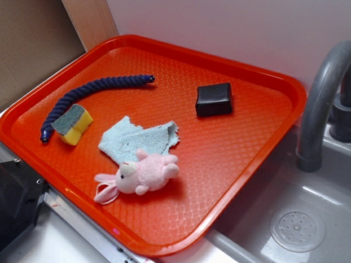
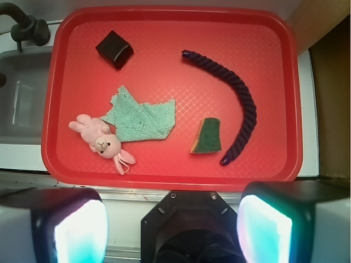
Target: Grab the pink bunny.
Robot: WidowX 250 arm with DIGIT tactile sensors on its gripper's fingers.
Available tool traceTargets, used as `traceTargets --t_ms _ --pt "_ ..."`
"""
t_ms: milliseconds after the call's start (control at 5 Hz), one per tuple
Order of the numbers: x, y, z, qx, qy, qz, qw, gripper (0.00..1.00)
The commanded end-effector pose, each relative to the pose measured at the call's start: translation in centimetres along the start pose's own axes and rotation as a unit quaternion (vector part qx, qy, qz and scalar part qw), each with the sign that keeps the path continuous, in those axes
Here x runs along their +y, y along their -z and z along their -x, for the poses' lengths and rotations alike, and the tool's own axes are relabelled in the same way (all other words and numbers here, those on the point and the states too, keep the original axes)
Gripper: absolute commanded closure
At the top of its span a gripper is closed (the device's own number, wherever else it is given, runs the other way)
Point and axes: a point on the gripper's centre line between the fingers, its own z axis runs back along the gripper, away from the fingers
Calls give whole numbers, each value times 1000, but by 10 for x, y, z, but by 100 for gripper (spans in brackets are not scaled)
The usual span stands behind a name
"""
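Pink bunny (image 1: 143, 174) (image 2: 102, 141): pale plush, whitish face, lying on side, touching cloth edge.

From the exterior view I see the tray (image 1: 274, 131) beside the sink (image 1: 307, 219), with the faucet (image 1: 321, 104) at its right edge. On the tray, the bunny (image 1: 140, 174) lies near the front rim, touching the cloth (image 1: 137, 139) just behind it. Left of the cloth sits the sponge (image 1: 74, 123), close to the rope (image 1: 93, 90), which curves behind it toward the tray's middle. The block (image 1: 214, 99) rests well apart, toward the back right. My hand (image 2: 173, 224) hangs off the tray.
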Motion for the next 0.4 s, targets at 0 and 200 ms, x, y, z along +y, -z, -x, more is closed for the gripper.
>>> traceTargets --t_ms 0,200 --pt "0 0 0 0 0 0 1000 0" --pt "-16 21 -14 -24 112 8 993 0"
